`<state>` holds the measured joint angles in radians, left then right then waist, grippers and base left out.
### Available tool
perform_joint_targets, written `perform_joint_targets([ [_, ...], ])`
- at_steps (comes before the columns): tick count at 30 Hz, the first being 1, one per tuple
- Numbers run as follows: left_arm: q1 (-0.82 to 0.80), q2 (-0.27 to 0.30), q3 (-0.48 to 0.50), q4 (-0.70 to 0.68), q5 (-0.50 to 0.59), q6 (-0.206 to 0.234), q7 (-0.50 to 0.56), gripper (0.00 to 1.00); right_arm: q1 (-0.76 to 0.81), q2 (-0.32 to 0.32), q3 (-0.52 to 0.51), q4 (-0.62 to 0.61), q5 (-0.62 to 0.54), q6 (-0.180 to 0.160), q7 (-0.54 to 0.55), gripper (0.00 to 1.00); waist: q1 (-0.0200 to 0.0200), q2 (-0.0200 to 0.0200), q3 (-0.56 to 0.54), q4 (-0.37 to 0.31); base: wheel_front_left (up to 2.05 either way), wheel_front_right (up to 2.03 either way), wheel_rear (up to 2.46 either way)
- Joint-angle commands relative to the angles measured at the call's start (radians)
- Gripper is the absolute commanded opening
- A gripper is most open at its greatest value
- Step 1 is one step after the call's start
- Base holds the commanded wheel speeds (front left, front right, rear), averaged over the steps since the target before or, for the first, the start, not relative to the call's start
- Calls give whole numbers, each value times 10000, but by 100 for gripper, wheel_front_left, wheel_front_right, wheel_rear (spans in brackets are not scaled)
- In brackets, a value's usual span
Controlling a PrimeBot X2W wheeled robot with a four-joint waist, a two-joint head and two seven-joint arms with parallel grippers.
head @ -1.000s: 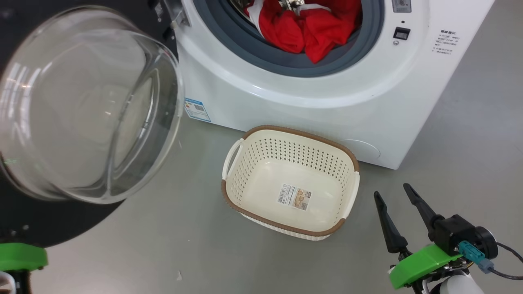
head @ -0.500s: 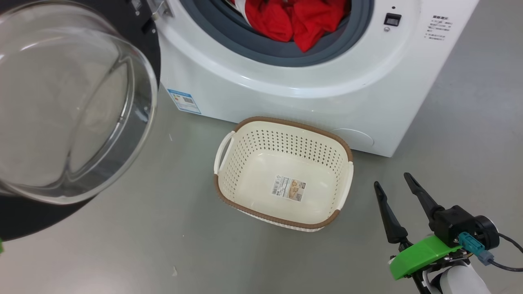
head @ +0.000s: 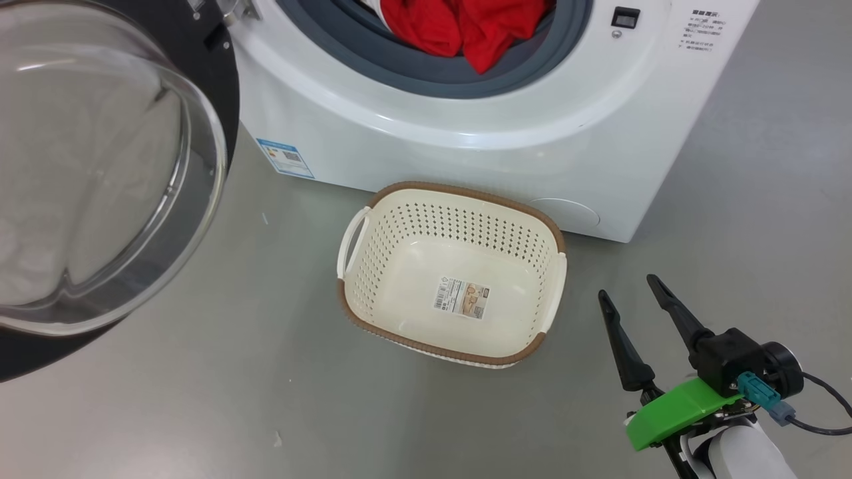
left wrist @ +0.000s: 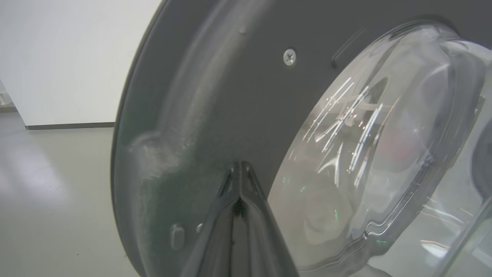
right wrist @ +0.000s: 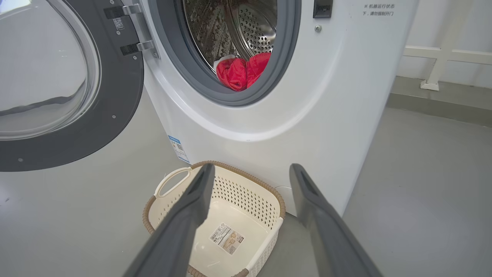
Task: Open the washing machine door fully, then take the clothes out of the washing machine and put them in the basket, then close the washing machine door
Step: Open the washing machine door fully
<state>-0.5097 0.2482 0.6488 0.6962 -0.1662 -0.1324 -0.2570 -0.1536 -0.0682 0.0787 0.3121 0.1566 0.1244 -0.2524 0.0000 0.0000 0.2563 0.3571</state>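
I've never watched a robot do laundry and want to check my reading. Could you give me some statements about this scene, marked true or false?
1. The basket holds nothing but a sticker on its bottom. True.
2. The clothes lie in the basket. False: they are inside the washing machine.
3. The washing machine door is shut. False: it stands swung open.
4. The right gripper is open and holds nothing. True.
5. The left gripper is spread wide. False: its fingers are shut together, near the door's dark rim.
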Motion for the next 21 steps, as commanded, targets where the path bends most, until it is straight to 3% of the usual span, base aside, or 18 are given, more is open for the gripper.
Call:
perform_joint_targets([
  [1, -242, 817, 365, -95, 143, 23, -48, 0, -349, 15, 285, -197, -112, 63, -93, 100, 0, 0, 21, -32, 0, 0, 0],
  [12, -513, 1097, 420, 460, 211, 19, -48, 0, -388, 34, 280, -153, -142, 63, -93, 100, 0, 0, -17, -89, 0, 0, 0],
  [21, 122, 769, -442, -109, -467, 18, -48, 0, -256, 8, 226, -87, -38, 63, -93, 100, 0, 0, -430, 50, 0, 0, 0],
])
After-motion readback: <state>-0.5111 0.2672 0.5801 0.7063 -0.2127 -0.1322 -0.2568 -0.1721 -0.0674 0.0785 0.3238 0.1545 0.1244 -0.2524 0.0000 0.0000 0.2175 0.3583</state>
